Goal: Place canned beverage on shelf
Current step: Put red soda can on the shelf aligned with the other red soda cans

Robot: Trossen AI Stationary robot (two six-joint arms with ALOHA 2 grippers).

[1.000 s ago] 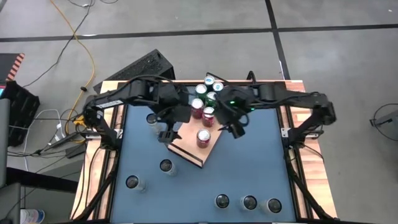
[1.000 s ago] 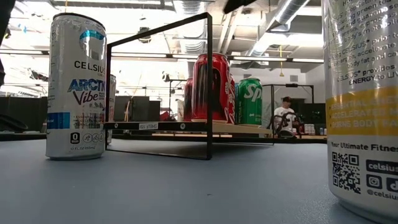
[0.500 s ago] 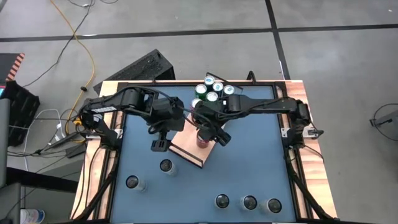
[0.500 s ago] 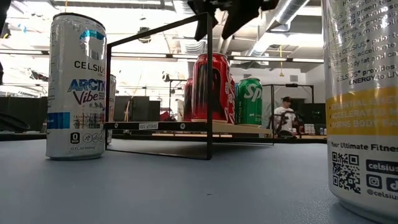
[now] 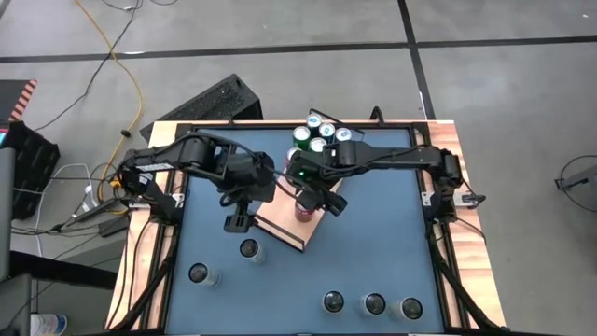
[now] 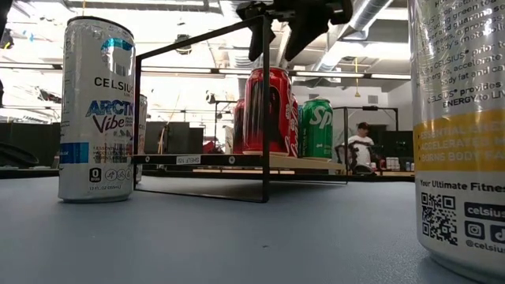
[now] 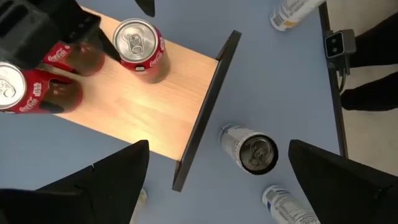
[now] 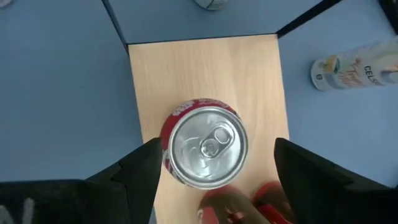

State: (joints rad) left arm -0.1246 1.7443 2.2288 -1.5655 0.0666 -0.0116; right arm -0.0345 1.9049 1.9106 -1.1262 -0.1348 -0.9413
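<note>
Blue worktop (image 5: 373,252) carries the wooden shelf (image 5: 280,226), where a red can (image 8: 205,149) stands upright near its front edge. Right gripper (image 8: 211,180) hovers directly above that can, fingers spread wide, holding nothing. Left gripper (image 5: 235,221) hangs beside the shelf, fingers fully apart, empty.

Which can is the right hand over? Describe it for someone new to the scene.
Find the light-wood shelf mid-table. On it a red can stands upright below the open right hand. Alone among the shelf's red cans, it sits apart, toward the front lip.
</note>
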